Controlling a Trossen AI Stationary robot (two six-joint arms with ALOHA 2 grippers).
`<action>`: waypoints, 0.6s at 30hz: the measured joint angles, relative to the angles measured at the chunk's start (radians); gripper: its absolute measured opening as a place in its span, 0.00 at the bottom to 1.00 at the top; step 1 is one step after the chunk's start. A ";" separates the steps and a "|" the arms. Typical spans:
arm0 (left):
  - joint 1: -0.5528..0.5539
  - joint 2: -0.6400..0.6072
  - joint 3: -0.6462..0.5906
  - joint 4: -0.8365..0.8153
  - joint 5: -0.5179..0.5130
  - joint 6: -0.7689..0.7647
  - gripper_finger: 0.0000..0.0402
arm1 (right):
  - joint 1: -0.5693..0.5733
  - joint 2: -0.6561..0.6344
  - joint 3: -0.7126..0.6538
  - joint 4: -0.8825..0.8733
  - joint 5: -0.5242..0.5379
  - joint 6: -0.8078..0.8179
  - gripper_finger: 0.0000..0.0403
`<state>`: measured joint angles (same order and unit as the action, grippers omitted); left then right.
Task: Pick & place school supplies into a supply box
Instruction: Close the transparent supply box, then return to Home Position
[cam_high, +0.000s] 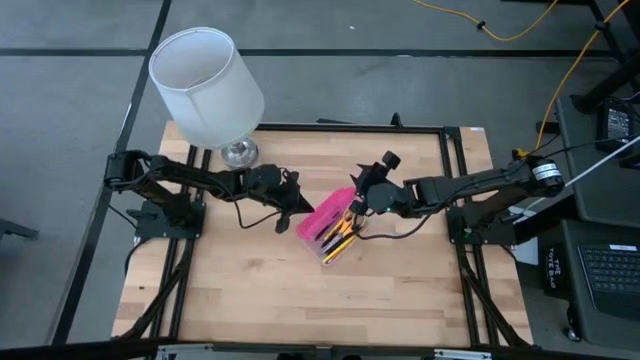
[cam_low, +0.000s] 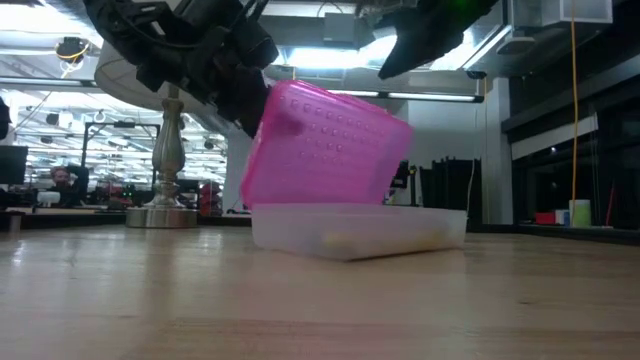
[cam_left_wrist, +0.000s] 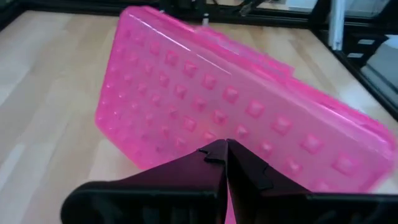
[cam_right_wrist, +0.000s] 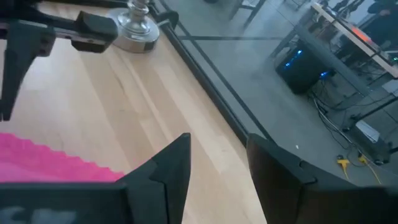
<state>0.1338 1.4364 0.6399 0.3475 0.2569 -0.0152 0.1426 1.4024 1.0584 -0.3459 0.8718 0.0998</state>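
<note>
Left gripper (cam_left_wrist: 219, 152): fingers pressed together, empty, the tips at the outer face of the pink lid (cam_left_wrist: 236, 112); whether they touch it cannot be told. Right gripper (cam_right_wrist: 214, 165): fingers spread, holding nothing, poised above the far side of the supply box (cam_high: 333, 228), nearer the desk's back edge. The box lies near the middle of the desk (cam_high: 280, 290), set at a slant to its edges. Its lid stands raised and tilted over the clear base (cam_low: 355, 230), hinged along the side facing the left arm. Inside the base lie the school supplies (cam_high: 340, 236), seen from above as yellow, orange and dark slim sticks. A lamp (cam_high: 212, 90) with a white shade stands at the back left corner of the desk, well apart from the box.
</note>
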 joint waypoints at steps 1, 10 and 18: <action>-0.010 0.000 0.000 0.004 0.000 -0.002 0.01 | 0.002 -0.004 0.000 -0.006 -0.001 0.000 0.40; -0.090 0.000 0.000 0.030 -0.019 -0.025 0.01 | 0.000 -0.005 0.000 -0.011 -0.016 0.007 0.40; -0.105 -0.004 0.000 0.030 -0.056 0.020 0.01 | 0.000 -0.004 0.000 -0.026 -0.269 0.026 0.40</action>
<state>0.0287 1.4320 0.6396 0.3772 0.2012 0.0044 0.1429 1.3979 1.0584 -0.3721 0.6031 0.1253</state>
